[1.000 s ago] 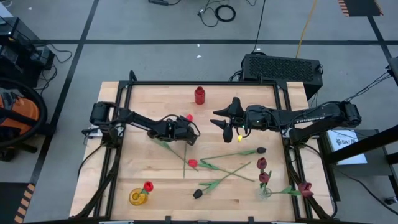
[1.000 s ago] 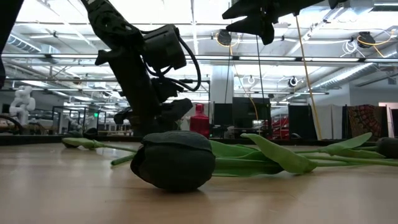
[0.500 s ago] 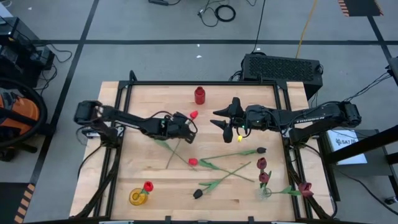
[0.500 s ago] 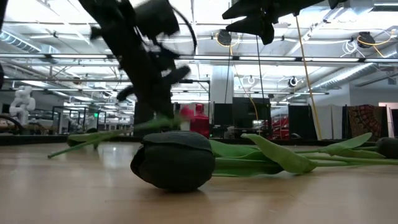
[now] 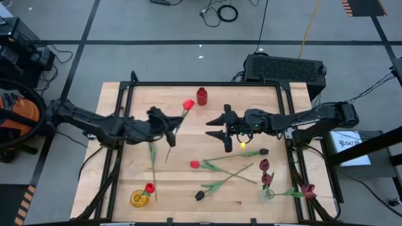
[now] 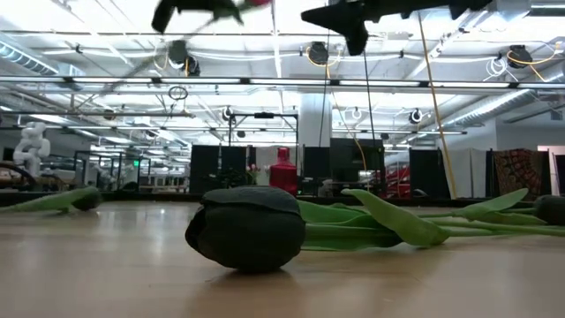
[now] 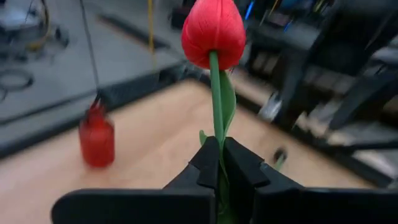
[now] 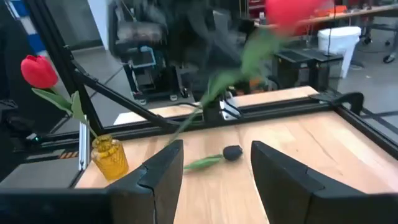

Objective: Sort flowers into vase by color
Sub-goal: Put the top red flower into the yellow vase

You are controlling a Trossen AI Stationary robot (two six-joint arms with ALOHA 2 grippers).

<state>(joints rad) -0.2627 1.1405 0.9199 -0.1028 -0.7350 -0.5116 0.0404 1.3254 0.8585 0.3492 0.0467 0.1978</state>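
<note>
My left gripper (image 5: 168, 127) is shut on a red tulip (image 5: 188, 105), which is raised above the table's left middle. In the left wrist view the head (image 7: 213, 31) stands beyond the fingers. My right gripper (image 5: 218, 123) hovers open at the table's middle with nothing between its fingers (image 8: 163, 171). A red vase (image 5: 201, 96) stands at the far edge. A yellow vase (image 5: 139, 198) at the near left holds a red tulip (image 5: 149, 188). A clear vase (image 5: 269, 193) at the near right holds maroon tulips (image 5: 265, 166). A red tulip (image 5: 195, 164) and black tulips (image 5: 263, 151) (image 5: 200, 196) lie flat. My left gripper pinches the tulip's green stem (image 7: 217, 134) between its two fingers, partway below the head. The fingers come nearly level from the table's left and lie across the stem. The flower is lifted clear, with its head up beyond the fingertips and its lower stem (image 5: 167, 157) trailing below.
A loose green stem (image 5: 152, 172) lies on the table below the left arm, pointing at the yellow vase. Crossed stems (image 5: 229, 171) fill the near middle. A maroon tulip (image 5: 308, 190) lies at the right rail. One black head (image 6: 247, 227) lies close to the low camera.
My left gripper has risen and drawn back toward the table's left, tipping from pointing down to nearly level. It has carried the red tulip up off the table. A green stem under it has swung toward the near edge. My right gripper has shifted slightly left.
</note>
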